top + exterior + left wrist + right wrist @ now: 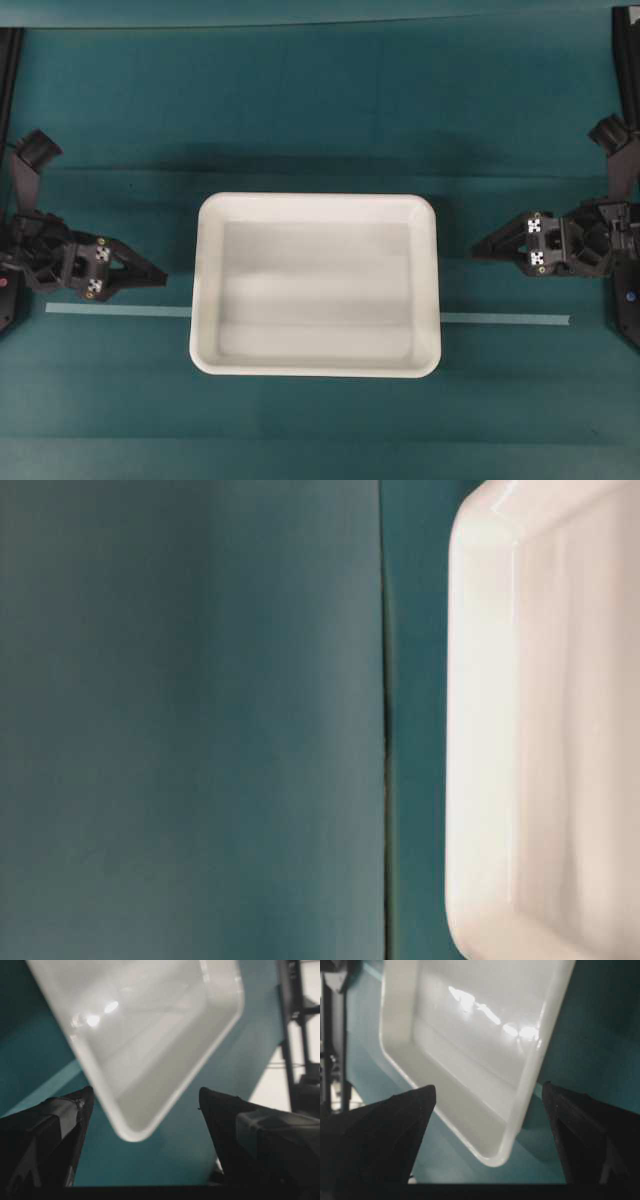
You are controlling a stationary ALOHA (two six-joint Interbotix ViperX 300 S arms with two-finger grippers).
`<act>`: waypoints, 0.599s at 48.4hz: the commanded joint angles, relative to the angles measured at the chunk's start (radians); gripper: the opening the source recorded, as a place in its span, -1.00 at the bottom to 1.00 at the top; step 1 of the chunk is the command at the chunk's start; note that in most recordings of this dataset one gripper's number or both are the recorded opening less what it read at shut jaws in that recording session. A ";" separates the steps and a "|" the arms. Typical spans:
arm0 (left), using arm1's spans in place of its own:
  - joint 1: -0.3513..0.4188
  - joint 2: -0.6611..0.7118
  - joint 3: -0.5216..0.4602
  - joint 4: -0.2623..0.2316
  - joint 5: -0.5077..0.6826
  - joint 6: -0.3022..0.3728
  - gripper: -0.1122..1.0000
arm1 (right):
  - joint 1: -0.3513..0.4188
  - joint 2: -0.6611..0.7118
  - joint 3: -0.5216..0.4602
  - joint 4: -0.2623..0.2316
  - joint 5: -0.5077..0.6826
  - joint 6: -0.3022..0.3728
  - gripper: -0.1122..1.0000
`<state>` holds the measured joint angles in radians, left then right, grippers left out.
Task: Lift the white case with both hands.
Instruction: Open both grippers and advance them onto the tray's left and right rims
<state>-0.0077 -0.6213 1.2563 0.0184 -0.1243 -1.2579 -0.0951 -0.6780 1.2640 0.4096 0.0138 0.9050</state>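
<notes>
The white case [315, 285] is seen flat on the teal table [320, 120], flanked by the left gripper [150, 275] and right gripper [485, 245], both spread wide, apart from its rim, apparently readied for grasping opposite sides.

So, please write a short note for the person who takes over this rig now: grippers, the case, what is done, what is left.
Left gripper: open, holding nothing, apart from the case's left side.
Right gripper: open, holding nothing, apart from its right side.
White case: flat on the teal table, centred between the arms, over a pale tape line.
Done: neither gripper grips the case.
Left: reach both short sides, grip the rim, lift together.
</notes>
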 commanded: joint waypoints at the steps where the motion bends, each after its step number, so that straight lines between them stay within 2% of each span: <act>1: 0.009 0.074 0.015 0.003 -0.100 0.002 0.87 | 0.015 0.038 0.014 0.000 -0.034 0.000 0.84; 13: 0.035 0.218 0.037 0.003 -0.275 0.008 0.88 | 0.048 0.140 0.075 0.012 -0.232 0.064 0.84; 29: 0.048 0.419 0.025 0.003 -0.451 0.029 0.88 | 0.150 0.359 0.080 0.012 -0.485 0.167 0.83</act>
<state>0.0368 -0.2577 1.2947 0.0184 -0.5384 -1.2318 0.0368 -0.3896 1.3514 0.4203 -0.4218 1.0630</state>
